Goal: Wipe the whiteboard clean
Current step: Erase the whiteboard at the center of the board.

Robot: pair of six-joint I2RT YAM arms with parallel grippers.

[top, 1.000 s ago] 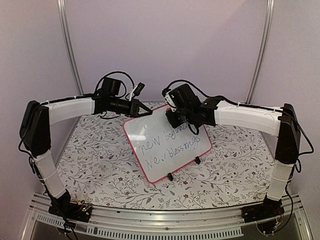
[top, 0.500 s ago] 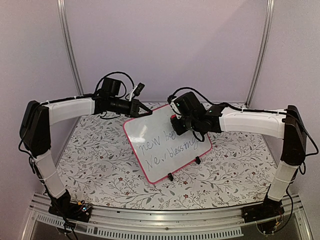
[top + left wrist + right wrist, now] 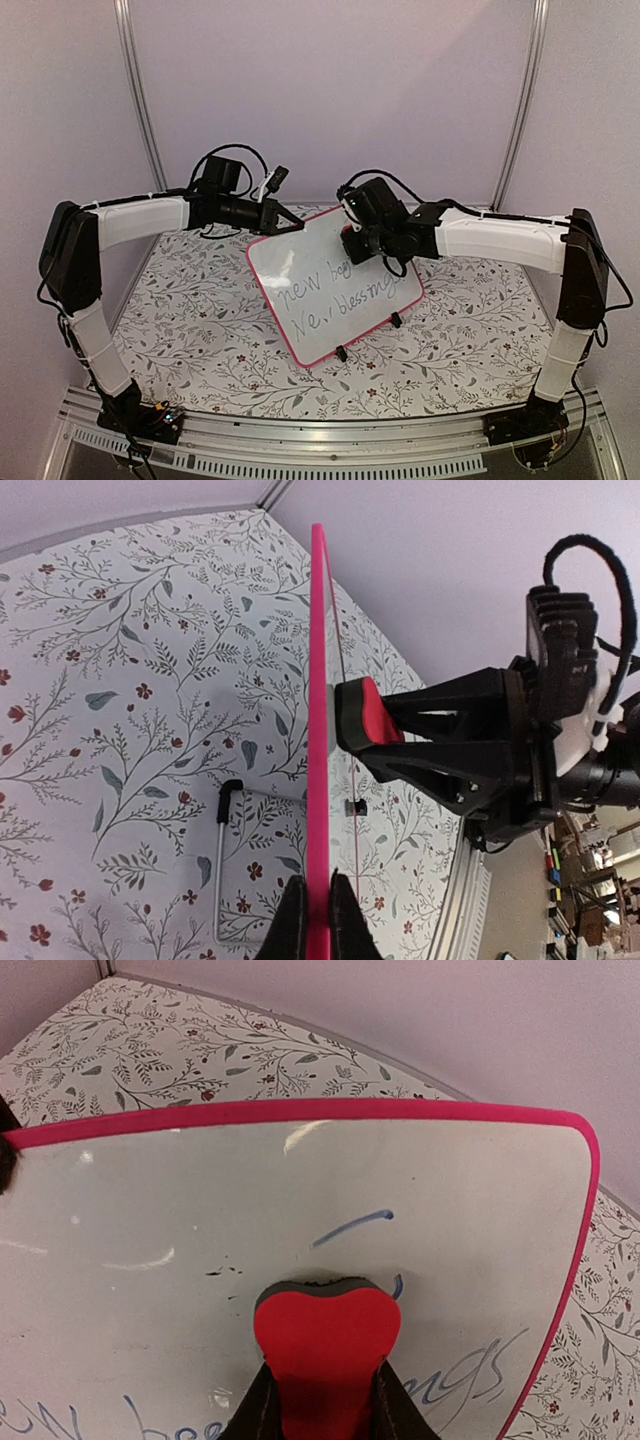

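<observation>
At the near edge the two arms were bolted side by side, and before them lay the table (image 3: 200, 330), covered with a cloth of leaves and small red flowers. In the middle of the table stood the whiteboard (image 3: 320, 300), leaning backward on two black clip feet (image 3: 341, 353) at its lower edge and turned at a slant, its pink-red rim going all around. On its lower half there was handwriting (image 3: 340, 300) in two lines; the second line read "New blessings". The upper right part was mostly white, with only a few blue strokes left there in the right wrist view. A little farther, the right gripper (image 3: 355, 245) reached in from the right side. Its fingers were closed around a red eraser (image 3: 326, 1345), and the grey felt side of the eraser was pressed flat against the face of the board, just above the end of the first written line. The left gripper (image 3: 290, 224) came from the left side and pinched the top left edge of the board; in the left wrist view its two fingertips (image 3: 292, 925) were pressed on both sides of the thin rim. Behind everything was the plain pale back wall (image 3: 330, 90).
</observation>
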